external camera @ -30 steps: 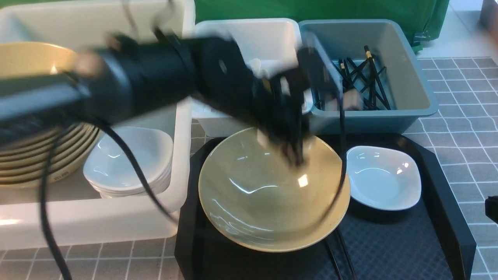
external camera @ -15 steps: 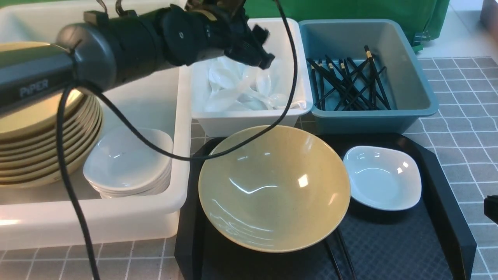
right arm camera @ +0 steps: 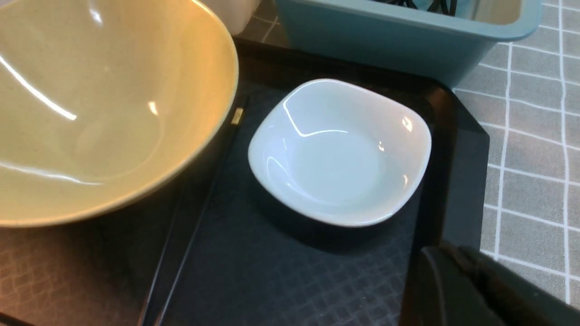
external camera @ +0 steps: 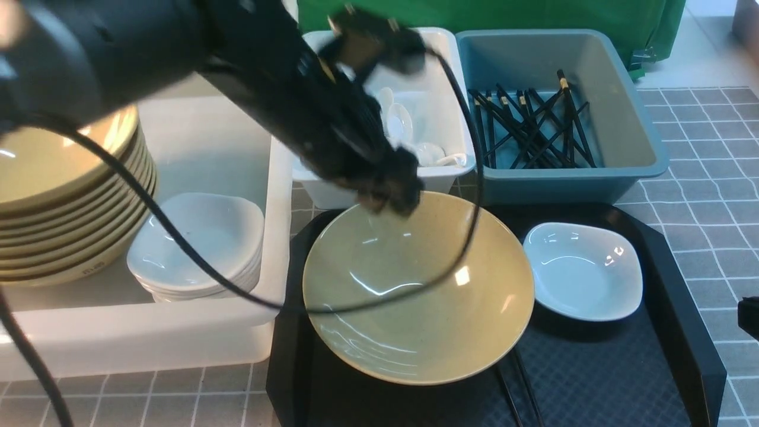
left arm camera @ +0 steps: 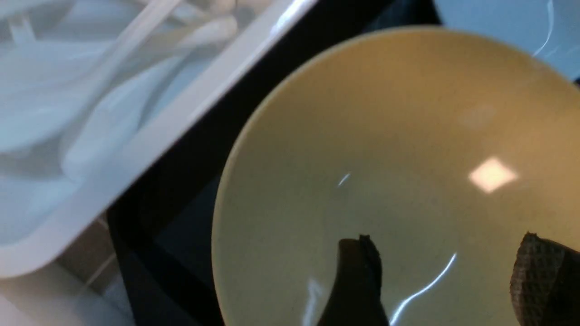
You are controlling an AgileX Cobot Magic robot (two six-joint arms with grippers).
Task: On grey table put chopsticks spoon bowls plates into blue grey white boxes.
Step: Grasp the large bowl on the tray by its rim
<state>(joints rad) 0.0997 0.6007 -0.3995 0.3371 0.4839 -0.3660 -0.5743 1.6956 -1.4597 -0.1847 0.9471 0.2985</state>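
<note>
My left gripper (external camera: 388,198) hangs open and empty over the far rim of a yellowish bowl (external camera: 415,290) on the black tray; its fingertips (left arm camera: 358,267) frame bare bowl (left arm camera: 408,158). A white plate (external camera: 584,273) sits to the right of that bowl. A pair of chopsticks (external camera: 516,385) pokes out from under the bowl; its gold band (right arm camera: 235,115) shows in the right wrist view. My right gripper (right arm camera: 448,256) is shut and empty over the tray's right rim, near the plate (right arm camera: 340,149). The large white box (external camera: 261,332) holds stacked bowls (external camera: 59,196) and plates (external camera: 195,243).
The small white box (external camera: 379,190) with spoons (external camera: 409,130) and the blue-grey box (external camera: 563,184) with several chopsticks (external camera: 533,130) stand behind the black tray (external camera: 676,332). Grey table (external camera: 699,196) shows on the right. The left arm's cable (external camera: 468,237) loops over the bowl.
My left gripper rose from the bowl to above the small white box, opened, then came back down to the bowl's far rim. The right arm stayed put.
</note>
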